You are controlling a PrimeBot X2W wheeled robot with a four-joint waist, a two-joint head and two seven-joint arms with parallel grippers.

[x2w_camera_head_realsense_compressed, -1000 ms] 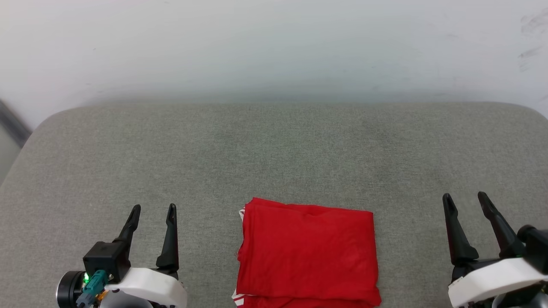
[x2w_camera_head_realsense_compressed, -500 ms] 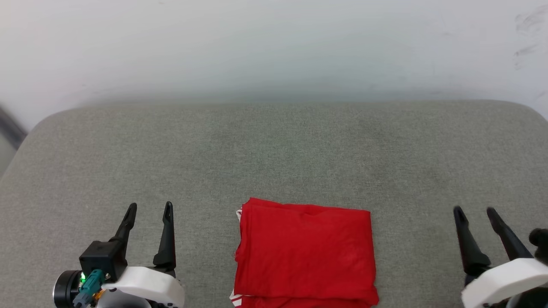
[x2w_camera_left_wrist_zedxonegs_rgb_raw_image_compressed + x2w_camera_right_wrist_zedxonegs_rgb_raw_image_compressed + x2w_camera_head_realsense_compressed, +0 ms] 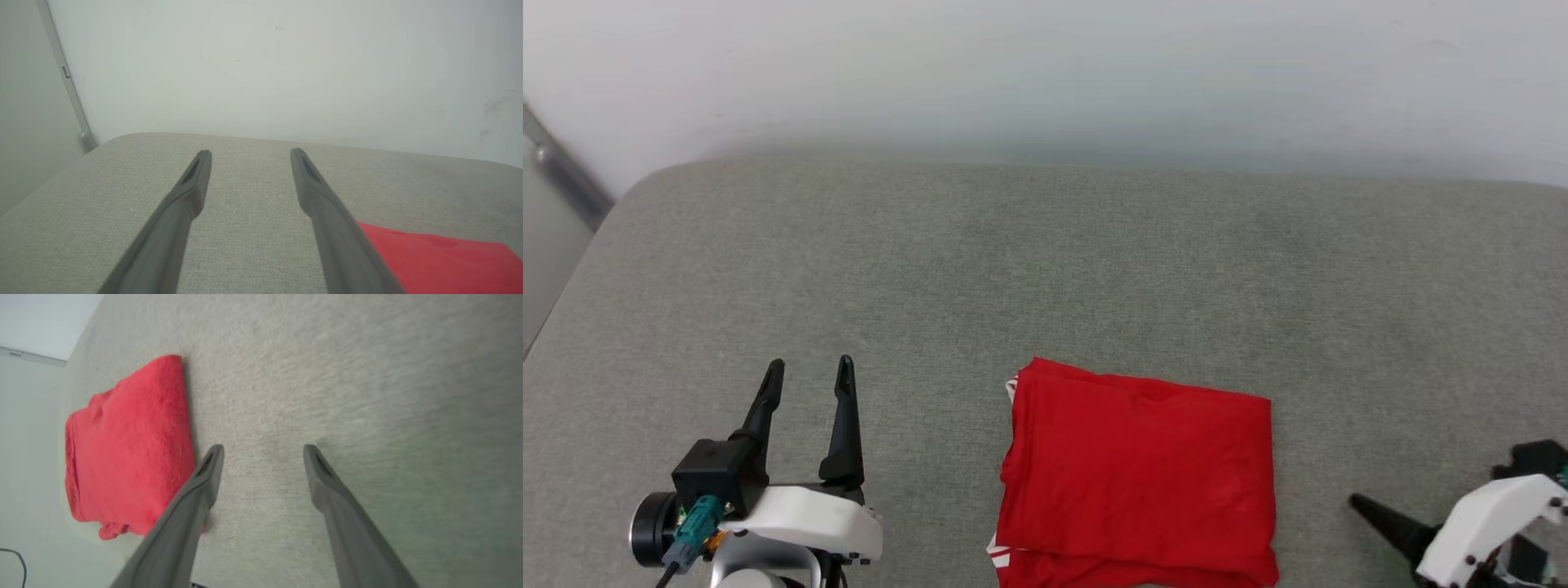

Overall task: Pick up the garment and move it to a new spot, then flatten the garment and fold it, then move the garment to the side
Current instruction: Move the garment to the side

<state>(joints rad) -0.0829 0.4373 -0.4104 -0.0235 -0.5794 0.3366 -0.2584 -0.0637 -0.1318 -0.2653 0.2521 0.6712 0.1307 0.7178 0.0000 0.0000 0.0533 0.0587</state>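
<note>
Your garment [image 3: 1139, 474] lies folded, lower centre of head view, on grey cushion [image 3: 1045, 269]. Left gripper [image 3: 810, 363] lower left, right gripper [image 3: 263, 448] lower right: both spread, empty, flanking cloth, probably staging sideways move.

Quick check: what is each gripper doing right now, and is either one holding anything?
Left gripper: open, holding nothing, apart from the garment.
Right gripper: open, holding nothing.

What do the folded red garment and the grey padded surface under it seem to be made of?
The folded red garment: likely thin matte fabric, perhaps synthetic; it lies in soft layers with faint creases. The grey padded surface: seemingly woven upholstery cloth, matte; fine speckled weave and rounded corners show.
</note>
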